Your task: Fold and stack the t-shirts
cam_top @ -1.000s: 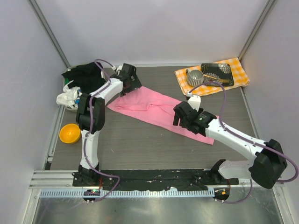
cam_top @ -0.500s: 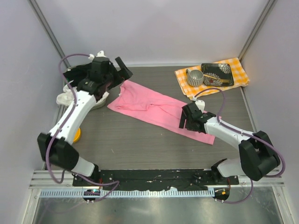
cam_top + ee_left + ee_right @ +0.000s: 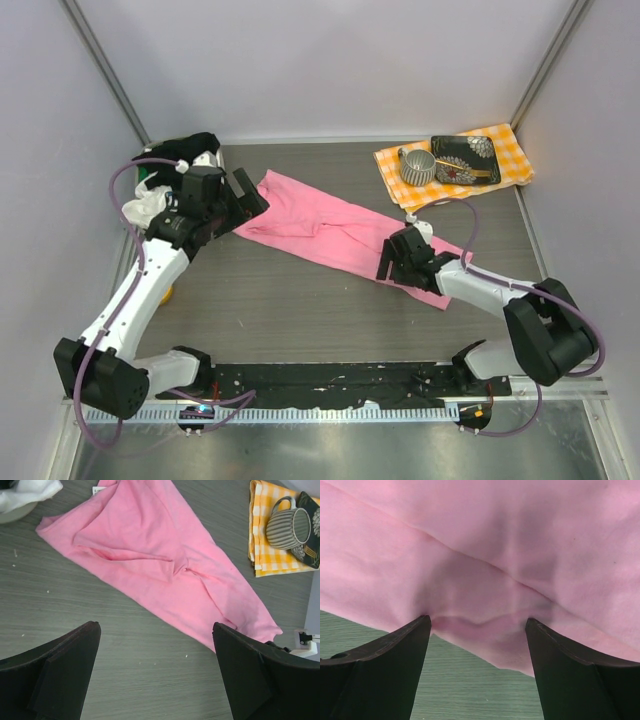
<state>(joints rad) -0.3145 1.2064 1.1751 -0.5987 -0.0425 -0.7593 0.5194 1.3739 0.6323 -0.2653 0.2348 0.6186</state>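
Observation:
A bright pink t-shirt (image 3: 325, 225) lies crumpled in a diagonal band across the table, from back left to front right. My left gripper (image 3: 250, 197) hovers open by its left end; in the left wrist view its gripper (image 3: 155, 627) has only bare table between the jaws, with the pink t-shirt (image 3: 165, 565) just ahead. My right gripper (image 3: 388, 262) is open and low on the shirt's near right edge. In the right wrist view that gripper (image 3: 477, 620) has its tips pressed on the pink t-shirt (image 3: 485, 555), with a small ridge of cloth between them. Black and white t-shirts (image 3: 165, 175) are heaped at the back left.
At the back right, an orange-and-yellow checked cloth (image 3: 505, 150) carries a striped mug (image 3: 418, 165) and a dark patterned tray (image 3: 465, 158). An orange bowl (image 3: 166, 292) peeks out behind the left arm. White cloth (image 3: 25, 492) shows in the left wrist view's top corner.
The left gripper rose above the pink shirt's left end. The right gripper sank a little onto the shirt's near edge. Both stayed open.

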